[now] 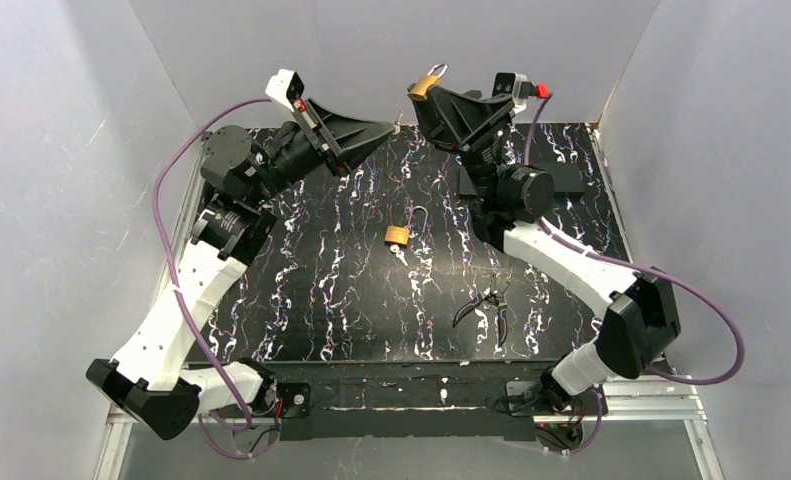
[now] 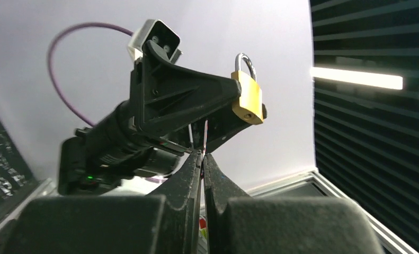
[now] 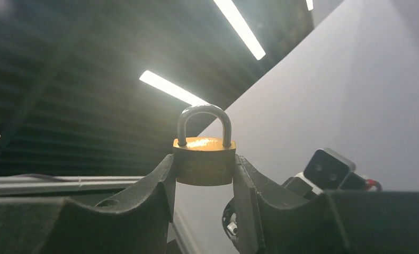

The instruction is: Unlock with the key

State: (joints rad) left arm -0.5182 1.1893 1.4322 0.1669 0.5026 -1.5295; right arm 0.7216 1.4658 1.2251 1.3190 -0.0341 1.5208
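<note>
The left jaws are clenched on the key (image 1: 398,123), a tiny sliver at their tips, high over the far edge of the tabletop (image 1: 301,300). The right jaws face them and grasp a brass padlock (image 1: 428,86) by its body, shackle up. Key and padlock are near each other but apart. A second padlock (image 1: 397,236) lies mid-tabletop, with black-handled pliers (image 1: 486,305) nearer the right arm's base.

In the left wrist view, the key (image 2: 205,138) is edge-on, a thin strip standing up from the pressed-together jaws. It points at the underside of the right jaws, below and left of the brass padlock (image 2: 248,98); I cannot tell whether it touches them.

In the right wrist view, the jaws pinch the brass padlock (image 3: 204,161) at both sides, its shackle (image 3: 204,120) upright and closed.
</note>
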